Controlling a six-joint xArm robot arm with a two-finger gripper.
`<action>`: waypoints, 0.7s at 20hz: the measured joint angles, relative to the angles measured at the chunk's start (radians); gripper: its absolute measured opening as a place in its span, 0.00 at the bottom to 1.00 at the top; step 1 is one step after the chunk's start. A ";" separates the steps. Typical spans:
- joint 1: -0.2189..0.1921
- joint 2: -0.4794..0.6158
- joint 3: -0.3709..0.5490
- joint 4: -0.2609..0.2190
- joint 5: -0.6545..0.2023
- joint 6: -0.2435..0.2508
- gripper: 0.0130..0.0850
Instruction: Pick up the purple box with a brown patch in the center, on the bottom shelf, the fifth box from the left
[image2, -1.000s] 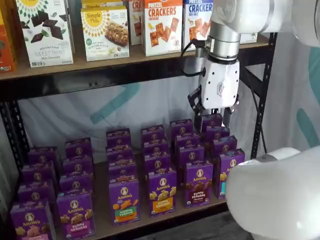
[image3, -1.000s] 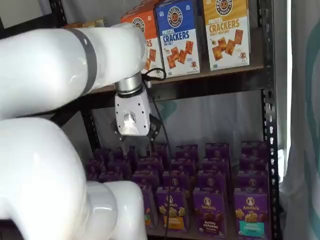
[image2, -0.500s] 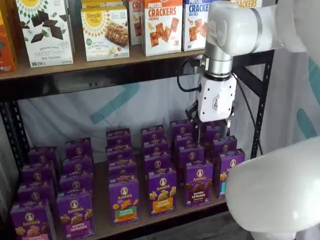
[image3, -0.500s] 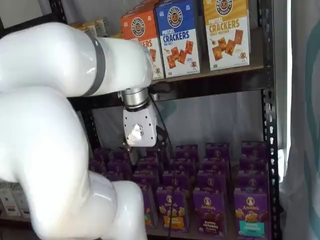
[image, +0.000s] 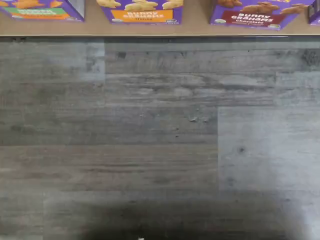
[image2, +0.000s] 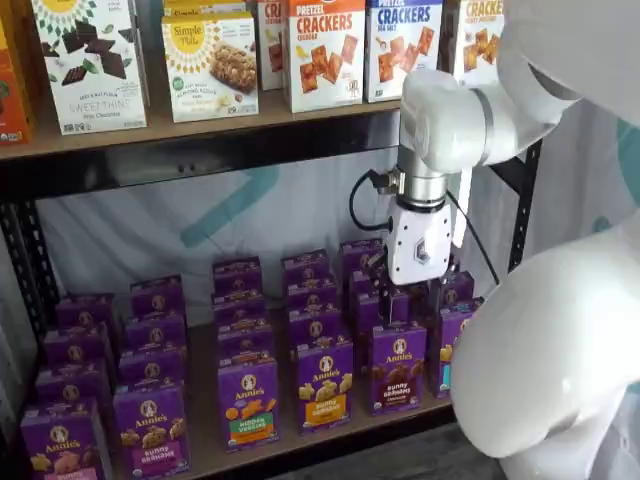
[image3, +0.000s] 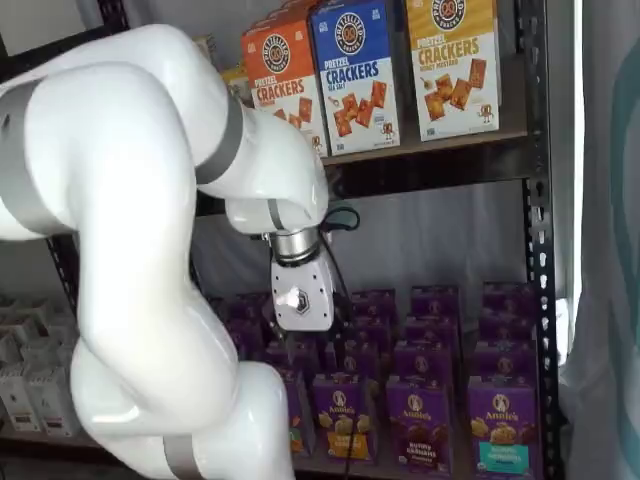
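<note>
Many purple Annie's cartons in ranks on the bottom shelf (image2: 205, 420), from its front edge back to its rear edge. At the front edge, toward the right end: the purple box (image2: 398, 368), upright, round white Annie's logo up top, dark brown crackers pictured mid-front, white "bunny grahams" lettering below. Seen too in a shelf view (image3: 418, 425), and in the wrist view (image: 255, 12), where "Bunny Grahams" and "Chocolate" can be read on a dark red band. Just beside it along the front edge, a carton with a yellow-orange panel (image2: 324, 385); past that one, a carton marked "hidden veggie" (image2: 248, 400).

Above the rows behind the purple box, the gripper (image2: 415, 296): white body upright, black fingers pointing down among the carton tops. The fingers stand wide open. Cannot tell whether anything is between them; no clear sight of their tips in either shelf view.

On the shelf above: "Pretzel Crackers" in an orange box (image3: 285, 85), a blue box (image3: 355, 70) and a yellow box (image3: 453, 65). Further along that shelf, a Simple Mills box (image2: 210, 65) and a white "Sweet Thins" box (image2: 90, 60).

Below the shelf's front edge in the wrist view, grey wood-plank floor (image: 150, 125).
</note>
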 joint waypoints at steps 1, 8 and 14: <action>-0.004 0.024 0.000 0.001 -0.024 -0.005 1.00; -0.038 0.228 -0.014 -0.021 -0.232 -0.026 1.00; -0.071 0.389 -0.057 -0.035 -0.344 -0.050 1.00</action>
